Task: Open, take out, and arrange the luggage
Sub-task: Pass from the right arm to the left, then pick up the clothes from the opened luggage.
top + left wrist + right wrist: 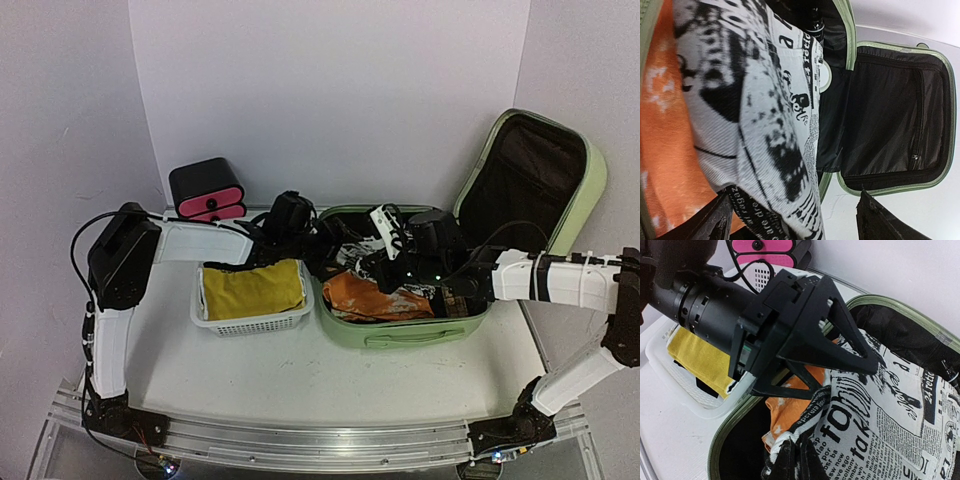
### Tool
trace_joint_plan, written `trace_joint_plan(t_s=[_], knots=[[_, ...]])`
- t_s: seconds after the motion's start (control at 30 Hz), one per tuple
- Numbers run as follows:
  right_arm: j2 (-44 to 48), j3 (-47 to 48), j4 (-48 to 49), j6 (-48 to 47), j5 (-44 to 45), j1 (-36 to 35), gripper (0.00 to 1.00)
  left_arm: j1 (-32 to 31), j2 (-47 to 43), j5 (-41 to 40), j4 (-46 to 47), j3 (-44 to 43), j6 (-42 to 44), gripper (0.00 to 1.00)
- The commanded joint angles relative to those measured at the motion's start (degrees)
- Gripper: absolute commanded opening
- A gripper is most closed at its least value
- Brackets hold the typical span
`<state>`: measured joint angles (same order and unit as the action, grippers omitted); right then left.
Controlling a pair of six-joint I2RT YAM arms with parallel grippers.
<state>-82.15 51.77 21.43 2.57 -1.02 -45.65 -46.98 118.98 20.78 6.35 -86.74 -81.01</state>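
Note:
The luggage (400, 335) is a light-green suitcase lying open, with its black-lined lid (530, 180) standing up at the back right. Inside are an orange cloth (372, 297) and a black-and-white newsprint-pattern cloth (890, 425). My right gripper (799, 460) is shut on the hem of the newsprint cloth, holding it raised over the orange cloth (790, 405). My left gripper (797, 225) is open, and the newsprint cloth (765, 115) hangs between its spread fingers. In the right wrist view the left gripper (842, 377) straddles that cloth's upper edge.
A white perforated basket (250, 322) holding a yellow cloth (252, 288) stands just left of the suitcase. A black drawer box with pink fronts (207, 190) sits behind it. White walls close in the back and sides.

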Motion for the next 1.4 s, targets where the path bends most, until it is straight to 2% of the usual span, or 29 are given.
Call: trace_joint_plan(t_s=[0.0,0.03,0.07,0.1,0.17,0.2,0.23,0.27,0.47,0.63,0.8,0.97,1.2,1.37], knots=[[4.5,1.2,5.3,0.2,-4.9,-0.9,0.0,-1.5,2.4,-1.1,1.2,-5.4,-1.2,0.82],[4.8,0.9,5.3,0.2,-5.4,-0.9,0.0,-1.6,2.8,-1.3,1.3,-6.1,-1.1,0.77],[5.1,0.6,5.2,0.1,-5.8,-0.9,0.01,-1.8,3.0,-1.7,1.2,-6.5,-0.8,0.67],[5.3,0.3,5.2,0.1,-6.5,-0.9,0.02,-1.9,2.8,-2.2,1.2,-6.7,-0.1,0.51],[5.9,-0.4,4.9,-0.1,-8.1,-0.9,0.14,-2.0,1.8,-3.3,1.2,-6.1,2.3,0.22],[6.3,-0.9,4.6,-0.1,-8.7,-0.9,0.23,-2.0,0.9,-4.1,1.2,-5.3,3.6,0.11],[6.7,-1.5,4.5,-0.2,-9.1,-0.9,0.31,-1.9,-0.1,-4.8,1.3,-4.2,4.8,0.04],[7.3,-2.1,4.3,0.0,-8.8,-0.8,0.35,-1.9,-1.1,-5.4,1.2,-3.2,5.8,0.0],[10.7,-4.3,3.0,1.9,-6.3,-0.9,0.46,-1.9,-5.9,-5.2,1.2,0.9,12.5,0.0],[10.1,1.6,-3.3,7.0,-3.6,0.1,0.54,-2.0,-9.7,-5.9,0.7,3.0,14.6,0.0],[8.5,5.9,-7.2,12.2,-12.7,6.7,0.6,-2.0,-13.5,-6.6,-0.8,6.0,16.3,0.0],[5.6,7.6,-10.5,14.7,-20.7,13.5,0.63,-2.0,-18.8,-8.1,-5.9,9.4,19.1,0.0],[1.4,7.6,-11.4,17.7,-20.7,15.3,0.65,-1.0,-25.9,-8.4,-14.9,13.4,22.0,0.0],[-1.3,7.2,-11.4,19.2,-19.8,15.9,0.69,0.0,-30.5,-11.0,-25.8,12.9,26.9,0.0]])
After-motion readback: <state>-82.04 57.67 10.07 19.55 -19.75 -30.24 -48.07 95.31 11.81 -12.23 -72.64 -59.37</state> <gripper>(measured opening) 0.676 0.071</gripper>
